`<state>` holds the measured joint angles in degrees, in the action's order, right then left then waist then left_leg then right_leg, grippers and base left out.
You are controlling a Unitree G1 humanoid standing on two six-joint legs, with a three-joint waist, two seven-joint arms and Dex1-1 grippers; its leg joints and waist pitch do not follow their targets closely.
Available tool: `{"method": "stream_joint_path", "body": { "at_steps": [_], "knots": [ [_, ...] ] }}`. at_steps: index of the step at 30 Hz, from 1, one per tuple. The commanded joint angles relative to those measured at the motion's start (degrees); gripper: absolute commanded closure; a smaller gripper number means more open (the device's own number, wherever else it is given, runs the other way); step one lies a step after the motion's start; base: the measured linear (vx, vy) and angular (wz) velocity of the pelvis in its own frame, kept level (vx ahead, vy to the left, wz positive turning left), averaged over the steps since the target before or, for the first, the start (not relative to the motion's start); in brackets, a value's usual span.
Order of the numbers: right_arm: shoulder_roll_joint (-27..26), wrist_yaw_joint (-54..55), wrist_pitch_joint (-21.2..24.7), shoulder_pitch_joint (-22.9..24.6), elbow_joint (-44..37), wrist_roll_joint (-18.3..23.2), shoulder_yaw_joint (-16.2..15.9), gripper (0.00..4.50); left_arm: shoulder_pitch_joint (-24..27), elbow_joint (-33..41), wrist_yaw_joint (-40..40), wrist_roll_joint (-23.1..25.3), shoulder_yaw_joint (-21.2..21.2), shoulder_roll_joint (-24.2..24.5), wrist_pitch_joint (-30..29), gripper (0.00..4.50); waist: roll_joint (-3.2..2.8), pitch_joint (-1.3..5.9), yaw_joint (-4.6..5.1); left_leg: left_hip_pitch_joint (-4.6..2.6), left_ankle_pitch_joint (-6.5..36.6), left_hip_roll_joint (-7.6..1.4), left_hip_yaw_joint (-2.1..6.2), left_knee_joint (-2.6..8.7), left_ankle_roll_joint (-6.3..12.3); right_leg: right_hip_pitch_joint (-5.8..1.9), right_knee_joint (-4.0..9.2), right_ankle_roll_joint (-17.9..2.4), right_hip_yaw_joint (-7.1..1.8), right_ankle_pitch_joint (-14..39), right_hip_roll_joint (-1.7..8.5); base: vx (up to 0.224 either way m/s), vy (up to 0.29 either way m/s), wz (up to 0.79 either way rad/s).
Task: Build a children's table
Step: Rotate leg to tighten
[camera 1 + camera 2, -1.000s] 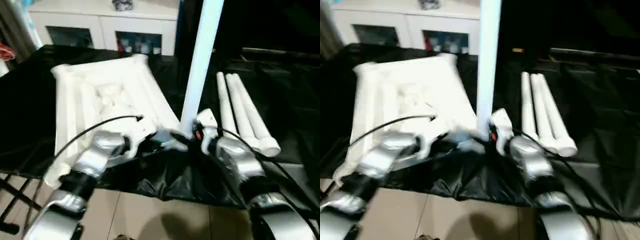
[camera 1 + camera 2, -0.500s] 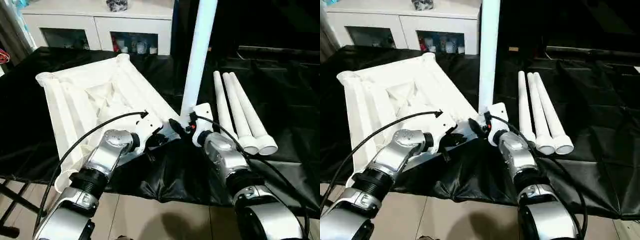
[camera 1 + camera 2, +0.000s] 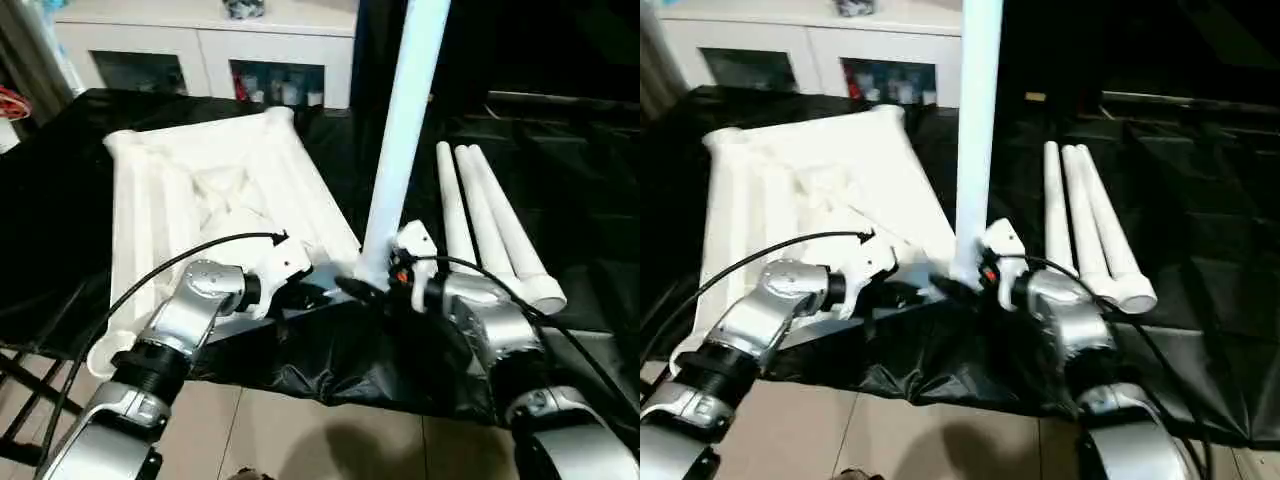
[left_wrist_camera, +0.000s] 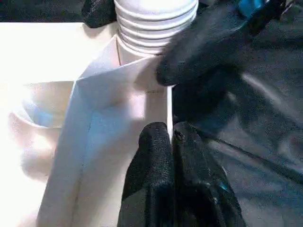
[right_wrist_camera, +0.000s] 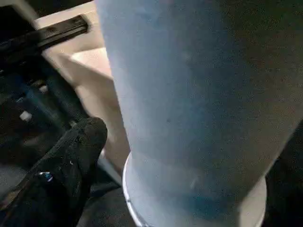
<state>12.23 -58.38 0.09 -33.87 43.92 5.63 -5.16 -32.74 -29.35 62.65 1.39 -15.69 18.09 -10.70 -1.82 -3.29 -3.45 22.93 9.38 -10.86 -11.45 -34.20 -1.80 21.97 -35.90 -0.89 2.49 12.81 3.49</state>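
Indoor room, domestic or showroom in character. A white cabinet [image 3: 205, 40] with glass doors stands along the far wall, small coloured items visible behind the panes. The floor [image 3: 320, 440] is laid in pale tiles. A work surface draped in black sheeting [image 3: 590, 190] occupies the foreground.

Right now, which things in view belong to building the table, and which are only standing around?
Belong to the job:
- table top, underside up
- upright leg in its corner
- three loose legs lying side by side

Standing around:
- white cabinet
- black sheet
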Motion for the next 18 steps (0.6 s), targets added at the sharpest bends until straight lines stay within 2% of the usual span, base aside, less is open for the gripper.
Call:
{"method": "stream_joint_path", "body": {
  "at_steps": [1,2,6,7,8,12,14,18],
  "knots": [
    [0.0,-6.7,0.5,0.9,-2.8,0.1,-5.1,0.45,-0.1,4.0,4.5,-2.9,-1.5,-0.1,1.7,4.5,0.13,4.0,-0.07,-1.83,10.8,-3.11,1.38,3.85,3.37,-1.93,4.09,-14.9,-2.32,2.8,4.76,0.0,0.0,0.0],
    [0.2,-6.9,0.5,0.9,-2.9,0.1,-5.1,0.62,-0.1,4.0,4.6,-2.9,-1.5,0.0,1.8,4.5,0.16,4.0,-0.02,-1.68,10.5,-3.08,1.35,3.82,3.62,-1.94,3.99,-14.9,-2.29,2.1,4.66,0.0,0.0,0.0],
    [1.4,-9.1,0.7,1.3,-4.1,-0.2,-5.3,0.97,0.1,3.8,7.3,-2.9,-1.8,1.9,2.6,4.5,0.2,3.98,-0.04,-1.81,10.5,-3.07,1.3,3.81,3.54,-1.76,4.03,-14.9,-2.34,2.9,4.71,0.0,0.0,0.0],
    [1.4,-9.1,0.7,1.3,-4.1,-0.2,-5.3,0.97,0.1,3.8,7.3,-2.9,-1.8,1.9,2.6,4.5,0.36,3.95,-0.04,-1.84,10.7,-3.07,1.29,3.84,3.48,-1.75,4.08,-14.8,-2.33,3.2,4.67,0.0,0.0,0.0],
    [1.6,-9.6,1.0,1.5,-4.5,-0.2,-5.3,1.14,0.2,3.9,7.9,-3.0,-1.8,2.2,2.5,4.5,0.23,3.97,-0.11,-1.85,10.5,-3.09,1.31,3.87,3.36,-1.76,4.03,-14.8,-2.31,3.3,4.64,0.0,0.0,0.0],
    [2.3,-11.2,1.6,2.2,-5.8,0.1,-5.8,1.49,0.3,4.3,9.2,-3.2,-1.7,3.0,2.2,4.5,0.37,4.01,-0.27,-1.83,9.8,-3.13,1.3,3.82,3.51,-1.83,3.92,-14.8,-2.33,2.3,4.72,0.0,0.0,0.0],
    [2.6,-12.3,2.4,2.9,-6.7,0.7,-6.3,1.57,0.5,4.7,10.1,-3.6,-1.9,3.3,1.6,4.5,0.43,4.01,-0.41,-1.8,9.6,-3.11,1.3,3.78,3.69,-1.85,3.92,-14.7,-2.34,2.4,4.79,0.0,0.0,0.0],
    [1.1,-8.8,2.0,3.4,-5.8,0.4,-5.6,1.7,0.5,4.0,7.0,-2.6,-1.7,2.3,2.0,4.5,0.52,3.94,-0.33,-1.83,10.3,-3.11,1.29,3.85,3.17,-1.73,4.0,-14.6,-2.37,3.8,4.77,0.0,0.0,0.0]
  ]
}}
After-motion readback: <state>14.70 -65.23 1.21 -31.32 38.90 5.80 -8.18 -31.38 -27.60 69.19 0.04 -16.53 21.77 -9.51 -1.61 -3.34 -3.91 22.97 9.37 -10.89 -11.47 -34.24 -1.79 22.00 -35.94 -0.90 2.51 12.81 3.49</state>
